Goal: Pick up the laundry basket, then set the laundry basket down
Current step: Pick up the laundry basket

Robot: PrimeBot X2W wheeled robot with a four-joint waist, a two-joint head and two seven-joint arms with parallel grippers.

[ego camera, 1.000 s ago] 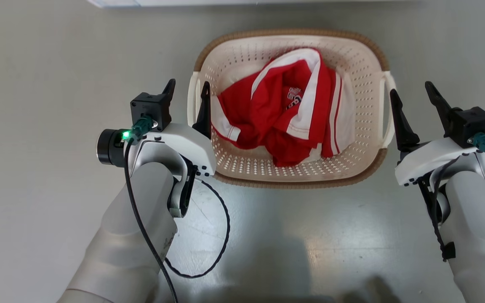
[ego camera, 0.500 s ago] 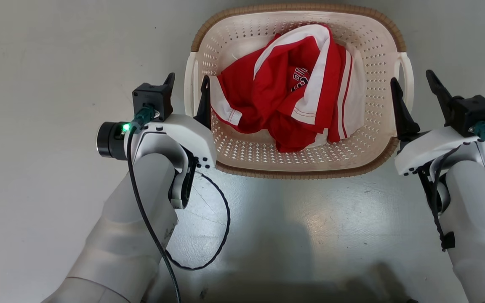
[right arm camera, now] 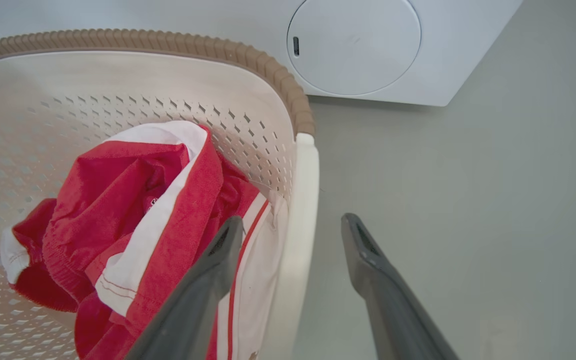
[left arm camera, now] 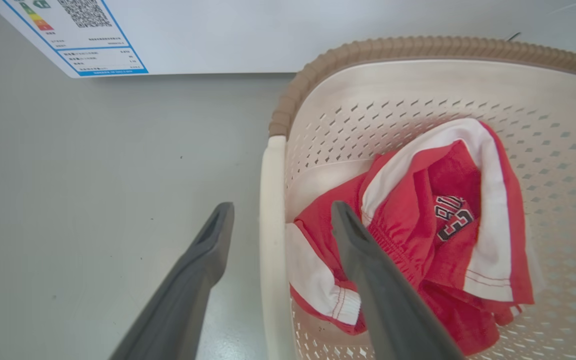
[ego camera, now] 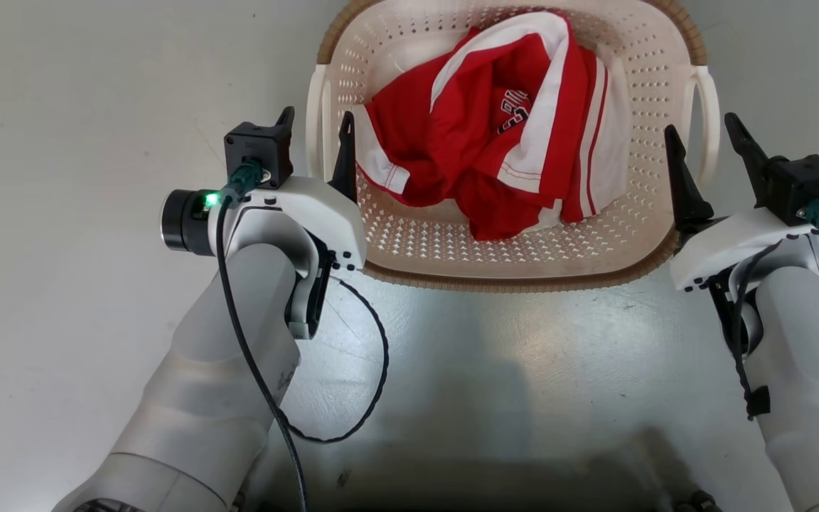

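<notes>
Two grippers stand open, one at each side of the basket [ego camera: 509, 284], which sits on the grey floor [ego camera: 61, 142] in front of the robot, with a white washer [right arm camera: 353, 45] beyond its far rim. The left gripper [ego camera: 316, 135] straddles the left handle [ego camera: 312, 142]: one finger is outside over the floor, the other inside the basket above a red and white garment [ego camera: 495, 142]. In the left wrist view the handle runs between the fingers with a gap on each side. The right gripper [ego camera: 699, 142] straddles the right handle [ego camera: 712, 121] the same way, its inner finger over the garment and its outer one over the floor, neither touching the loop. The garment lies crumpled in the basket's middle
</notes>
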